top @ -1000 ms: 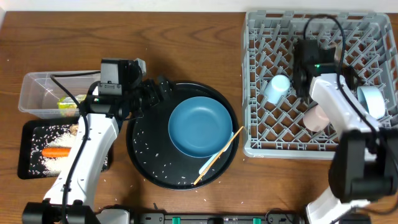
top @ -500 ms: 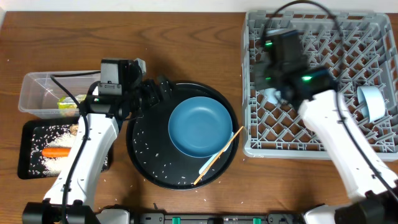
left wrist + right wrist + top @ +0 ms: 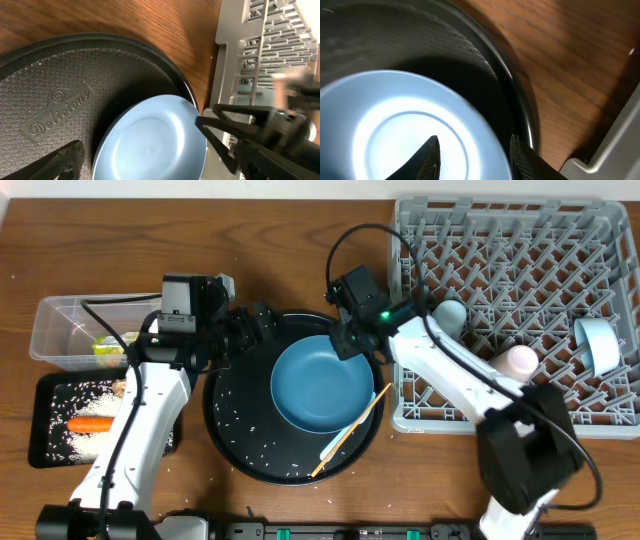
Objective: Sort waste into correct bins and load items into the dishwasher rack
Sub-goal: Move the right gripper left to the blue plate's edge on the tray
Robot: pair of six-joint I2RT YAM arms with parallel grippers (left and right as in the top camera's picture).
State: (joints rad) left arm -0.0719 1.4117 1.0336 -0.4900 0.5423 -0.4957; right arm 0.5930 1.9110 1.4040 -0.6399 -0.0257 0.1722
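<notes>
A blue plate [image 3: 322,385] lies in the round black tray [image 3: 235,435]. My right gripper [image 3: 347,342] is open over the plate's upper right rim. In the right wrist view its fingers [image 3: 472,159] straddle that rim [image 3: 380,115]. My left gripper [image 3: 254,326] is open and empty at the tray's upper left edge, beside the plate [image 3: 150,145]. Wooden chopsticks [image 3: 352,430] and a slim white utensil [image 3: 329,448] lie on the tray's right side. In the grey rack [image 3: 470,420] are a light-blue cup [image 3: 450,314], a pink cup [image 3: 519,360] and a pale-blue bowl [image 3: 598,345].
A clear tub [image 3: 55,330] at the left holds a yellow-green wrapper [image 3: 110,346]. Below it a black rectangular tray [image 3: 45,445] holds a carrot [image 3: 90,423] and rice. Loose rice grains [image 3: 245,425] lie on the round tray. The rack wall [image 3: 227,75] stands close beside the round tray.
My right arm has swung left out of the rack to the blue plate's rim. The pink cup stays in the rack. The left arm has not moved.
</notes>
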